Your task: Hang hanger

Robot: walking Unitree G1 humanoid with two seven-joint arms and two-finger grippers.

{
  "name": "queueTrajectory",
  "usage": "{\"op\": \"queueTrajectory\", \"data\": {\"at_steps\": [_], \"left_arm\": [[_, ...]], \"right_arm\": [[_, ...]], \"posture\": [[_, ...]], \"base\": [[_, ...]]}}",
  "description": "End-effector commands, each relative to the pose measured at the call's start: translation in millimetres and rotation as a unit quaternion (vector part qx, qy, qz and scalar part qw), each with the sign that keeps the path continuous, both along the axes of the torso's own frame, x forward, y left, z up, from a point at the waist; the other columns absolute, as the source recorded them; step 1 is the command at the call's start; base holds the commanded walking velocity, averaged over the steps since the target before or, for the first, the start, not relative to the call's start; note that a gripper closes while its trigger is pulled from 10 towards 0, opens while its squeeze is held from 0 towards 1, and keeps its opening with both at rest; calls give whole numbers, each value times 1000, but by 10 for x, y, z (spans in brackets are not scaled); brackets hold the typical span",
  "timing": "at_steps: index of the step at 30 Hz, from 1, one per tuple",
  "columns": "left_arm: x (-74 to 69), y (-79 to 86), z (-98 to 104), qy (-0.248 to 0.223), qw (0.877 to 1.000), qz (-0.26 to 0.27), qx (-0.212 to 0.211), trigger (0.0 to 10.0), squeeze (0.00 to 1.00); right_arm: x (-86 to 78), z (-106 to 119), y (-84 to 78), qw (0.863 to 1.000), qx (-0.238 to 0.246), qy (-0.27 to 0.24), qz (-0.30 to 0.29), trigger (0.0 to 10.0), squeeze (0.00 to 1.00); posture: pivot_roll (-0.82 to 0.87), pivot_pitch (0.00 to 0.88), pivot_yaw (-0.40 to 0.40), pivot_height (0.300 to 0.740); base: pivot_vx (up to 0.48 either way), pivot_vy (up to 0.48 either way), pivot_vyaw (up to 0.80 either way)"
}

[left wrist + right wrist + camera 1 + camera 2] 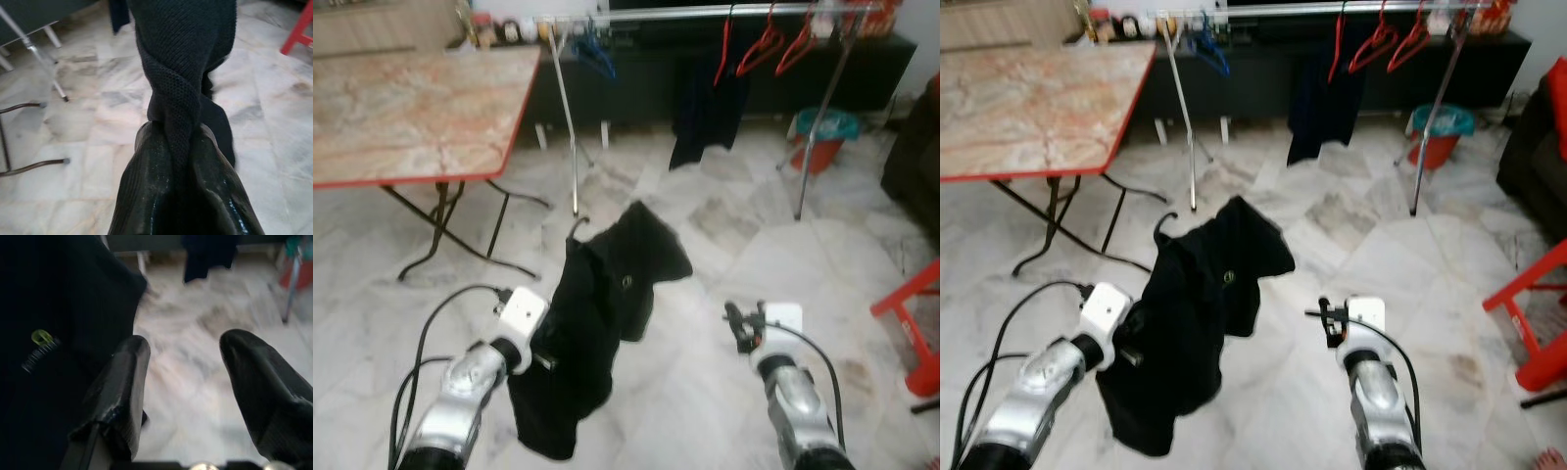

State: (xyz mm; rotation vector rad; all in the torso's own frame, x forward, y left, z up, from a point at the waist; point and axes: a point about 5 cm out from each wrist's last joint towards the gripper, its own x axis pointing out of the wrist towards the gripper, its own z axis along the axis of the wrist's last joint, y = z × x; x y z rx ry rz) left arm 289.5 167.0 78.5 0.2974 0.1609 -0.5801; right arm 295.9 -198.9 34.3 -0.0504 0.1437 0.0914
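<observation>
- Counted: one black garment (597,323) on one hanger, its dark hook (578,227) poking out at the top; one rail (705,12) on two metal legs; on that rail three red hangers (766,44), one of them carrying a dark garment (705,113), and blue hangers (595,51), too blurred to number; one table (411,108) with a red edge; one teal-and-red bucket (822,132); one red stool (913,318).
- Left gripper (178,161): pinched tight on a twisted fold of the black garment, fingers (142,196) pressed against the knit on both sides, cloth rising straight out from between them.
- Right gripper (188,382): spread wide, holding nothing, fingers (122,382) with bare marble floor (705,392) showing between them; black garment just beside one finger, contact not clear.
- Black garment hung up in the air before the robot, on the left side, well short of the rail; lower end drooping below the left gripper, hook pointing up above the collar.
- Rail standing farther back across the floor, table to its left, bucket by its right leg.
</observation>
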Motion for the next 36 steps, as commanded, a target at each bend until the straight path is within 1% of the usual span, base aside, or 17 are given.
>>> {"op": "queueTrajectory", "data": {"at_steps": [1, 3, 4, 5, 9, 12, 13, 14, 16, 17, 18, 19, 22, 23, 27, 32, 36], "left_arm": [[25, -45, 136, -19, 999, -28, 9, 10000, 0], [38, -60, 199, -26, 999, -39, 15, 10000, 0], [46, -79, 253, -31, 998, -47, 16, 10000, 0], [47, -83, 265, -31, 998, -48, 16, 10000, 0], [37, -92, 312, -34, 997, -61, 21, 10000, 0], [43, -93, 346, -37, 997, -61, 22, 10000, 0], [45, -112, 381, -38, 997, -66, 19, 10000, 0], [42, -148, 442, -40, 996, -78, 16, 10000, 0], [35, -200, 514, -44, 994, -96, 10, 10000, 0], [35, -200, 514, -44, 994, -96, 10, 10000, 0], [30, -231, 570, -48, 993, -109, 7, 10000, 0], [24, -280, 673, -56, 990, -128, 2, 10000, 0], [22, -310, 732, -62, 988, -141, 4, 10000, 0], [16, -342, 781, -65, 986, -154, 4, 10000, 0], [-47, -457, 879, -55, 979, -194, 0, 10000, 0], [-126, -544, 914, -37, 975, -221, -13, 10000, 0], [-189, -583, 928, -25, 970, -241, -14, 10000, 0]], "right_arm": [[48, 124, 59, 998, -7, -21, 52, 10000, 0], [36, 197, 85, 995, -10, -34, 90, 10000, 0], [15, 281, 105, 991, -11, -48, 123, 10000, 0], [8, 307, 111, 990, -12, -52, 132, 10000, 0], [-96, 434, 179, 975, -24, -63, 211, 10000, 0], [-204, 481, 209, 965, -11, -56, 256, 10000, 0], [-270, 496, 206, 960, -10, -47, 275, 10000, 0], [-344, 513, 190, 956, -20, -38, 291, 10000, 0], [-358, 524, 159, 956, -29, -37, 289, 10000, 0], [-358, 524, 159, 956, -29, -37, 289, 10000, 0], [-363, 546, 147, 957, -28, -37, 288, 10000, 0], [-376, 599, 153, 953, -22, -38, 299, 10000, 0], [-392, 638, 184, 947, -19, -38, 319, 10000, 0], [-392, 714, 220, 944, -11, -46, 326, 10000, 1000], [-331, 883, 300, 942, -28, -71, 326, 10000, 1000], [-255, 1030, 380, 944, -19, -101, 314, 10000, 1000], [-178, 1079, 393, 953, -40, -120, 275, 10000, 1000]], "posture": [[-10, 0, 37, 740], [-10, 0, 37, 740], [-10, 0, 35, 740], [-10, 0, 35, 740], [-19, 0, 35, 740], [-19, 0, 33, 740], [-22, 0, 31, 740], [-22, 0, 31, 740], [-22, 0, 27, 740], [-22, 0, 27, 740], [-22, 0, 27, 740], [-24, 0, 28, 740], [-22, 0, 27, 740], [-21, 0, 25, 740], [-20, 0, 20, 740], [-18, 0, 19, 740], [-12, 0, 18, 740]], "base": [[0, 0, 0], [0, 0, 0], [0, 0, 0], [0, 0, 0], [0, 0, 0], [0, 0, 0], [0, 0, 0], [0, 0, 0], [0, 0, 0], [0, 0, 0], [0, 0, 0], [0, 0, 0], [0, 0, 0], [0, 0, 0], [0, 0, 0], [0, 0, 0], [0, 0, 0]]}}
